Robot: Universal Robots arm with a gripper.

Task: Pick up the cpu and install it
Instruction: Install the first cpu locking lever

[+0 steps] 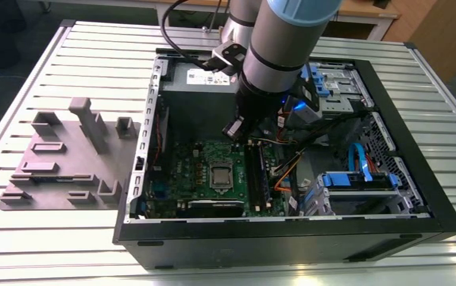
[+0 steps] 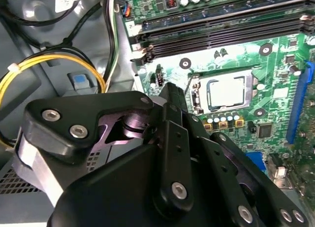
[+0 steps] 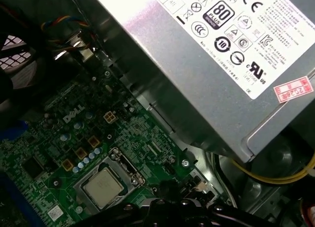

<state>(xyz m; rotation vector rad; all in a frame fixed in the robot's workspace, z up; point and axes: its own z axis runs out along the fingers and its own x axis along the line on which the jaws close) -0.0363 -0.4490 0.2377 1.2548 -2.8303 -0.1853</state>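
The cpu [image 3: 102,188] sits seated in the metal-framed socket [image 2: 224,93] on the green motherboard [image 1: 204,170]. The pincer [image 2: 170,96] hangs above the board, beside the socket, apart from the chip; its fingers look closed together, holding nothing.

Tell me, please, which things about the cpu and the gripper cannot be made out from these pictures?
- Gripper: in the second wrist view its own black linkage covers the fingertips, so open or shut cannot be told.
- Cpu: it lies in the socket in both wrist views; whether it is locked down is too small to tell.
- Exterior view: the arm hides the motherboard area behind it.
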